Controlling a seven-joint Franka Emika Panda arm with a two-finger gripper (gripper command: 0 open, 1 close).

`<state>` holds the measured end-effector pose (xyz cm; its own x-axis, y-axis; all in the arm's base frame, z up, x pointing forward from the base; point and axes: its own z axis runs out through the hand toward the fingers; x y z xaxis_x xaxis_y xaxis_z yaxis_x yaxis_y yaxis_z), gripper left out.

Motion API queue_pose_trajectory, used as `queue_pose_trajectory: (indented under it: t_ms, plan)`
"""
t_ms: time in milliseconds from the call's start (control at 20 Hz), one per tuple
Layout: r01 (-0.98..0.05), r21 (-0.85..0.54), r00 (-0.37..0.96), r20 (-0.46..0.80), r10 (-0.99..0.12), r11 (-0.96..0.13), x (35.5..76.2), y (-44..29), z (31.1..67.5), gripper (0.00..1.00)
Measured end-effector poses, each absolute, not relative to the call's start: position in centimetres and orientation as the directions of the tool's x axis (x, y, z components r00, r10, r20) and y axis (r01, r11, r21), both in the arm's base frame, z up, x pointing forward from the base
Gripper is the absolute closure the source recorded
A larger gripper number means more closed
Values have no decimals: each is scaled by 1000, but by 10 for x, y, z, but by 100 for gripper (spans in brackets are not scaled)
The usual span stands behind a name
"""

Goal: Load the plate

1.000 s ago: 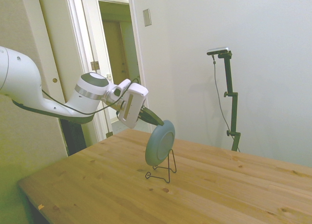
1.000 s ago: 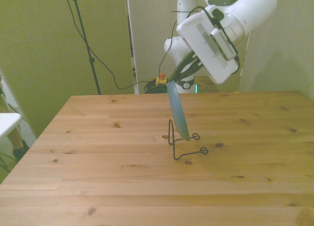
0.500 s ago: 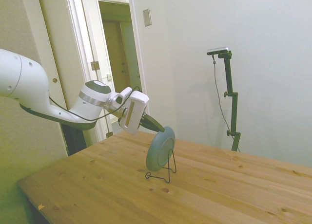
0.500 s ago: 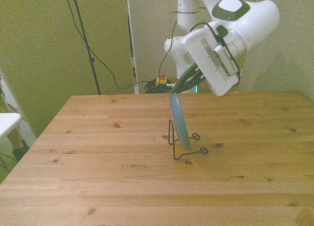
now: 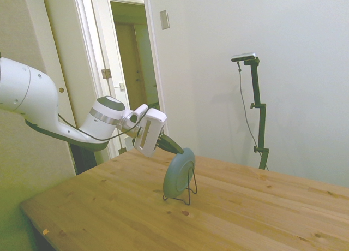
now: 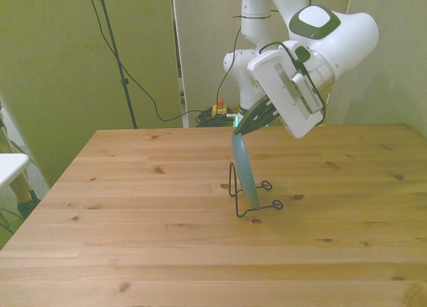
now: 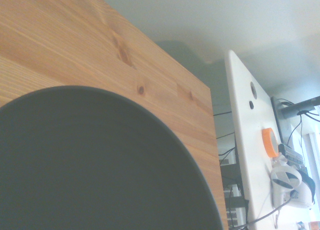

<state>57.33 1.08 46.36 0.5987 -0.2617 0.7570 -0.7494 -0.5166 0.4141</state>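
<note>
The plate (image 5: 179, 173) stands nearly upright on its edge, its paler grey-green underside facing the side camera. Its lower rim sits in the thin black wire stand (image 5: 187, 192) near the middle of the table. From the front it shows edge-on as a slim tilted disc (image 6: 243, 167) leaning against the stand's (image 6: 257, 203) upright loop. My gripper (image 5: 179, 150) reaches down at a slant and is shut on the plate's top rim (image 6: 239, 128). The lower left of the wrist view is filled by the plate's dark inner face (image 7: 75, 165).
The wooden table (image 6: 133, 240) stretches wide around the stand. A doorway (image 5: 128, 71) lies behind the arm in the side view. Cables and a tripod leg (image 6: 120, 67) hang behind the table's far edge. A white desk with an orange object (image 7: 270, 142) shows in the wrist view.
The gripper has come down with the plate over the last second. The plate's lower rim has sunk into the wire stand, and it stands at about the same tilt as before.
</note>
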Motion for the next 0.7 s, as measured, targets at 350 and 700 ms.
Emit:
queue_pose_trajectory:
  t_ms: [350,700]
  plan:
    - [-754,414,597,757,-267,-510,573,7,462,0]
    - [-782,374,561,771,-301,-499,572,1,472,0]
